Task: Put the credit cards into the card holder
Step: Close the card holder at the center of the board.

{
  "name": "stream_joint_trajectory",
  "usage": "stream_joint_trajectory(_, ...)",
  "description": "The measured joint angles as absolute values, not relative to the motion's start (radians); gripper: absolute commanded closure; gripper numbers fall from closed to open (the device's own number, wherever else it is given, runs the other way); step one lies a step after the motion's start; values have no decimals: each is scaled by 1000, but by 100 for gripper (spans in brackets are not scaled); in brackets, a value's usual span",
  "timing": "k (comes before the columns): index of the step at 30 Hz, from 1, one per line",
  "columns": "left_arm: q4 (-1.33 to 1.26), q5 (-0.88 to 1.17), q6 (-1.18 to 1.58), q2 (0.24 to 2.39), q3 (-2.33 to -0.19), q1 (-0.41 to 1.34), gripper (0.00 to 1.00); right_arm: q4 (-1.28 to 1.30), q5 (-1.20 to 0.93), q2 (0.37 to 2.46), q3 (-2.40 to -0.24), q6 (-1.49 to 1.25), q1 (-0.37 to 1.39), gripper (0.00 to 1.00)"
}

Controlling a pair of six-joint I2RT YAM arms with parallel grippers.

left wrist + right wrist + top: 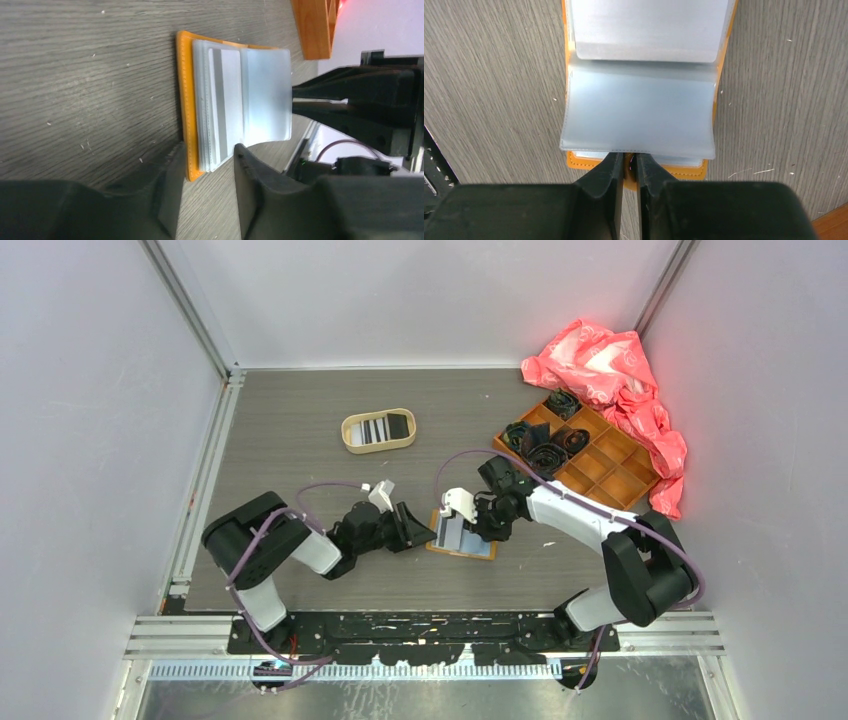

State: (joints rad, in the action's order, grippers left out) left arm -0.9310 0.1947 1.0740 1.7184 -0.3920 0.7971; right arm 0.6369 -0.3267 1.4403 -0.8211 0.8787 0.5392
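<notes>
The right claw (629,161) was pinched tight on the near edge of one clear sleeve (639,115), holding it up like a page. The card holder (579,161) lay open and flat on the surface (484,75), right under that claw's tips and just past them. The left claw (207,150) sat at the other side of the holder, with one finger on each side of its end. Its jaws were partly apart. I could not tell if they pressed the holder or only stood beside it.

To do this step well, I think the left claw should hold the orange cover down. The right claw should lift only that one sleeve, slowly, so the pocket opens and the holder does not slide. The sleeve looked thin and floppy, so it might slip out.

The two claws were very near each other, so there was little room between them. Farther off, the credit cards (385,428) lay in an oval tray (350,443), with bare surface in between. Beyond the right claw sat an orange box (600,465) and a pink bag (600,360), which a wide swing could bump.
</notes>
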Motion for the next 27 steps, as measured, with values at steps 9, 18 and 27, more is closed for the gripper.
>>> stream_joint_trajectory(9,-1045,229,1111,1807,-390,797,97,641,-344,1440,-822,856,538,99)
stream_joint_trajectory(18,-1082,239,1111,1777,-385,798,100,643,-389,1407,-827,823,500,99)
stream_joint_trajectory(27,-923,227,1017,1527,-366,801,100,628,-475,1398,-829,760,475,98)
